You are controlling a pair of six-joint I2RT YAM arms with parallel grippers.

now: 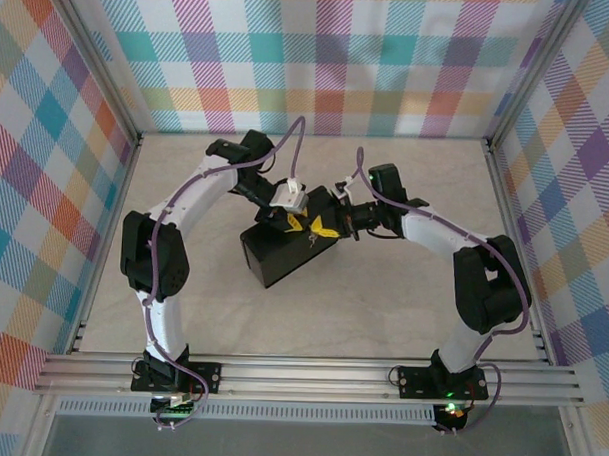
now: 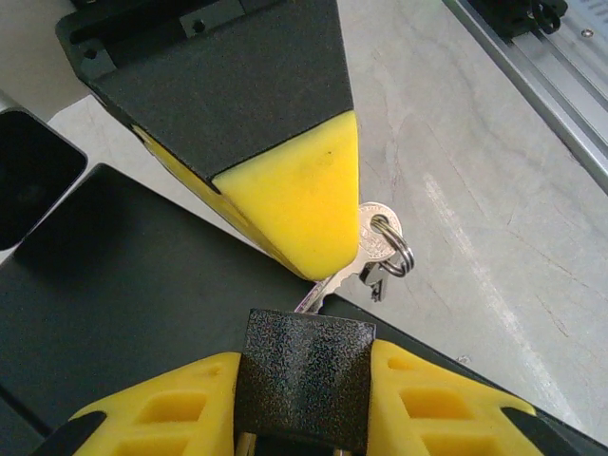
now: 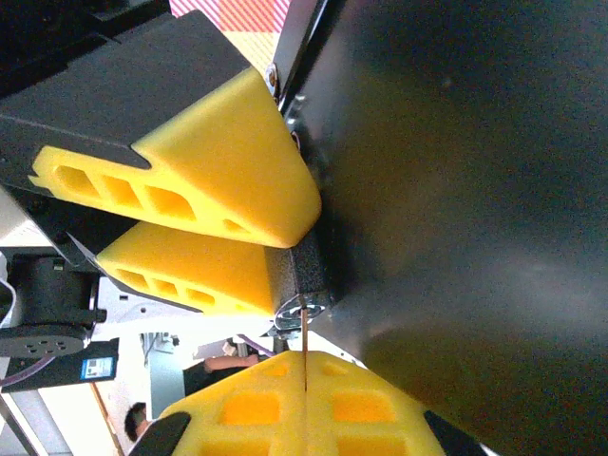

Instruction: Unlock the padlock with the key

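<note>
The padlock (image 2: 304,375), a small dark speckled body, is clamped between the yellow fingers (image 2: 161,418) of my left gripper (image 2: 304,385), which is shut on it above the black box (image 2: 123,294). My right gripper (image 3: 304,366) is shut on the key (image 3: 304,332), seen edge-on as a thin sliver. The key's tip meets the silvery keyhole end of the padlock (image 3: 306,275). From the left wrist, the key (image 2: 373,239) shows its silver head with a ring, its blade running to the padlock's end. In the top view, left gripper (image 1: 301,220) and right gripper (image 1: 331,225) meet over the box (image 1: 278,259).
A second small key (image 2: 372,281) hangs from the ring (image 2: 399,245). The aluminium rail (image 1: 309,376) runs along the near table edge. Checked walls (image 1: 320,58) enclose the back and both sides.
</note>
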